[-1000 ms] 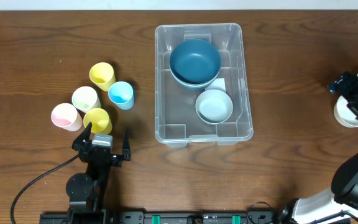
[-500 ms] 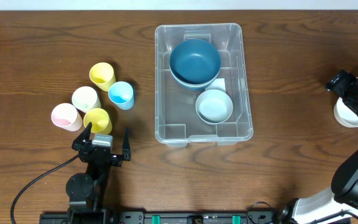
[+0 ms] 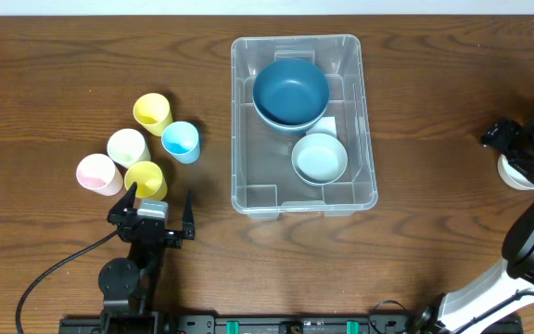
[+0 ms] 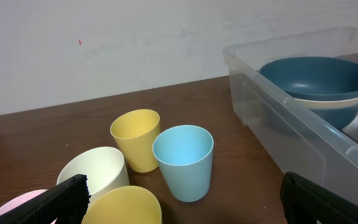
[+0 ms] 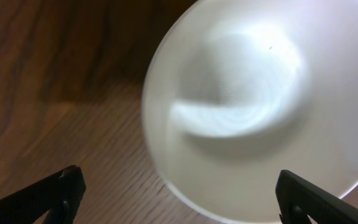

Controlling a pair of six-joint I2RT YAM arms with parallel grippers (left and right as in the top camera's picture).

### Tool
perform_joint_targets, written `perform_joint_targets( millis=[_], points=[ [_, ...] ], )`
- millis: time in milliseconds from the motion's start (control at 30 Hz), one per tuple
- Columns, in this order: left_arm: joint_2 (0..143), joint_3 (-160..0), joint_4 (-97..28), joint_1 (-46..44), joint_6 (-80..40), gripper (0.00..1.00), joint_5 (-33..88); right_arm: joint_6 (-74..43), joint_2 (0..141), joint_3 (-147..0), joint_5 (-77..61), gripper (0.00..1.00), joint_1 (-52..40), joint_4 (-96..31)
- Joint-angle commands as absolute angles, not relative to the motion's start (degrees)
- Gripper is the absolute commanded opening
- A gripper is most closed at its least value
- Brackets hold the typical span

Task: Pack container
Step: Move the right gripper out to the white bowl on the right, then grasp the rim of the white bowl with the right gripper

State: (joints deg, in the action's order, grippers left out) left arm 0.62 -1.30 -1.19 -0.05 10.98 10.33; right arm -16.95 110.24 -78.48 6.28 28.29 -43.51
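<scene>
While holding 3 bowls point(image 3: 290, 88), clear rect. container point(image 3: 260, 167) shows moulded ridges.

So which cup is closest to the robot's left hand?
The yellow cup next to the pink one, just ahead of the left gripper. The other yellow cup sits farther off, beside the blue cup.

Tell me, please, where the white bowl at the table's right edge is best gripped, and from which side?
Probably by the rim of the white bowl, one finger inside and one outside, coming straight down. It sits upright, mouth up, beneath the open right hand, and its smooth round wall gives no other edge to pinch.
</scene>
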Motion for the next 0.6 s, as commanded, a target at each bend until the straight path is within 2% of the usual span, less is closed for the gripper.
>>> perform_joint_targets(
  millis=[0, 467, 567],
  points=[
    [0.3, -0.2, -2.9, 0.2, 11.5, 0.98, 11.1, -13.5, 111.1, -78.5, 5.9, 0.99, 28.9, -43.0],
    [0.3, -0.2, -2.9, 0.2, 11.5, 0.98, 11.1, -13.2, 116.2, -78.5, 4.7, 0.97, 28.8, -41.2],
    [0.3, -0.2, -2.9, 0.2, 11.5, 0.98, 11.1, -13.2, 116.2, -78.5, 4.6, 0.89, 28.8, -41.0]
  ],
)
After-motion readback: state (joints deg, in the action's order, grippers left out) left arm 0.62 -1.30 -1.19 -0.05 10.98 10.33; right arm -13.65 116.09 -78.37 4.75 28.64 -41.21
